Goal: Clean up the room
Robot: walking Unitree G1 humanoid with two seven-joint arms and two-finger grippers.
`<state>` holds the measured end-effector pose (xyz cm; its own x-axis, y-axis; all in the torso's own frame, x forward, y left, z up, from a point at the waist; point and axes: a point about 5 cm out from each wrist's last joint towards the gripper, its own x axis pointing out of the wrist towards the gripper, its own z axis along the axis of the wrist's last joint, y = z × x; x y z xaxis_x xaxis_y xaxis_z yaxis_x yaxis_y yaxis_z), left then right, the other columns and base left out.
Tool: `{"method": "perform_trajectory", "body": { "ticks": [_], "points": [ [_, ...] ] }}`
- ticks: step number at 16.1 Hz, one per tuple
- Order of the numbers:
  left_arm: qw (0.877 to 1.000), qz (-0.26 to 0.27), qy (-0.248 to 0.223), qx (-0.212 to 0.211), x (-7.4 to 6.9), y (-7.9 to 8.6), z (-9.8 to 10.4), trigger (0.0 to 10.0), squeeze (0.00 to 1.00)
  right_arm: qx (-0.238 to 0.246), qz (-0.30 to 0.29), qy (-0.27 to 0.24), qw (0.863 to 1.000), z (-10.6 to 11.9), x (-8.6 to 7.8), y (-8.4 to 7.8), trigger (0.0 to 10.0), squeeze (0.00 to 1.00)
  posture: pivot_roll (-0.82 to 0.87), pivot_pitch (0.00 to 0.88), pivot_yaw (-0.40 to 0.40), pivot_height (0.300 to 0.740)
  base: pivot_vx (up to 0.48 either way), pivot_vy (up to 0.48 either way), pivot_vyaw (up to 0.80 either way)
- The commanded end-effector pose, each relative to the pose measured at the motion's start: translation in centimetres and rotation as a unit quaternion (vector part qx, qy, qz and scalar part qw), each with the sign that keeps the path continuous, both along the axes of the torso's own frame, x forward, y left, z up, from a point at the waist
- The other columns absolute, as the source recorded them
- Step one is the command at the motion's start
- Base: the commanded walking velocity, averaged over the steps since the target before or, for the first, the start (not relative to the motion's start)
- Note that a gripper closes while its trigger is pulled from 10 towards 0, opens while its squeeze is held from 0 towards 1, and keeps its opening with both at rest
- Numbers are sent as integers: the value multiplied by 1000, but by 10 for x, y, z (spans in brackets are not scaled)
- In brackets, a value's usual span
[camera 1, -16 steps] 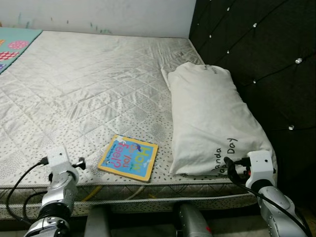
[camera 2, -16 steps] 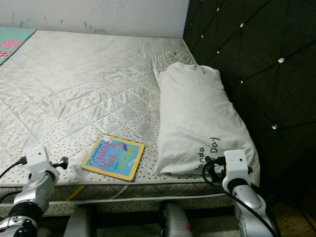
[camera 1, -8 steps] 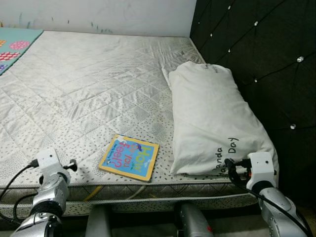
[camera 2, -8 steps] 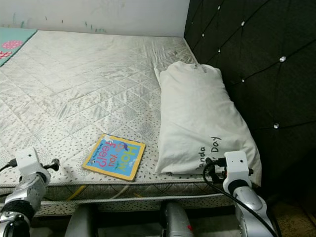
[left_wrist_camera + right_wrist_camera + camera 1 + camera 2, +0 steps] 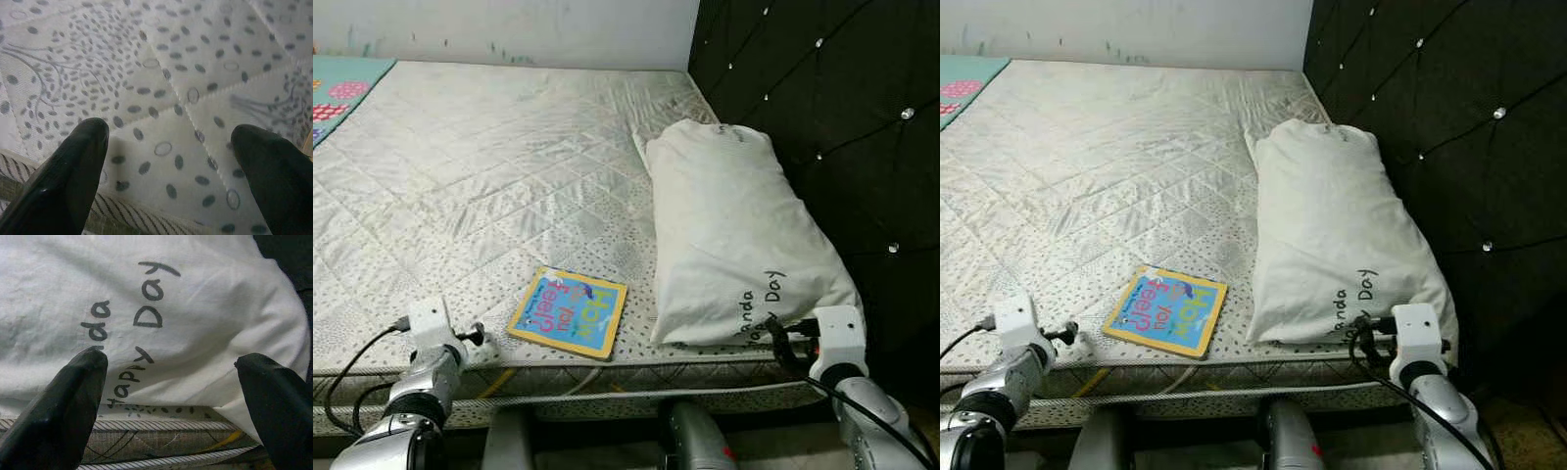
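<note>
On mattress (image 5: pixel 509 166) near front edge, book (image 5: pixel 568 312) lies untouched, pillow (image 5: pixel 734 235) beside it. Your left tool (image 5: pixel 166 171) and right tool (image 5: pixel 171 382) both spread, empty. Tidying not begun; you have book left to collect.

Mattress (image 5: pixel 489 166): off-white, quilted in diamonds, grey dots and rings near the lower edge. Pillow (image 5: pixel 734 235): white with black lettering. Book (image 5: pixel 568 311): blue cover, yellow border, multicoloured letters. Headboard (image 5: pixel 822 127), right of frame: black, tufted, silver studs. Mat (image 5: pixel 337 93), upper left: teal with pink shapes.
</note>
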<state>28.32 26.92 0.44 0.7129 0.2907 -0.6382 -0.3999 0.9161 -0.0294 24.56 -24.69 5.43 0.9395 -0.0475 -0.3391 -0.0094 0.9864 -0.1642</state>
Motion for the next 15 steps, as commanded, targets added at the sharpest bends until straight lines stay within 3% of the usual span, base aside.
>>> {"method": "perform_trajectory", "body": {
  "ticks": [1, 5, 9, 15],
  "points": [
    [1000, -12, 9, -1, 1, -3, -1, 10000, 0, -5, -6, 0, 1000, 3, -2, -6, 10000, 0, -201, 0, -76, 582, 0, 0, 0],
    [1000, -14, 5, 3, 2, 0, 2, 10000, 0, -3, -9, 4, 1000, 2, -4, -8, 10000, 0, -201, 0, -76, 582, 0, 0, 0],
    [1000, -22, 0, 14, 7, 0, 6, 10000, 0, 58, -3, -21, 998, 10, -6, 0, 10000, 0, -205, 4, -74, 582, 0, 0, 0],
    [999, -31, -1, 7, 7, -7, 4, 10000, 0, 40, -2, -3, 999, 6, -11, 0, 10000, 0, -209, 18, -74, 582, 0, 0, 0]
  ]
}}
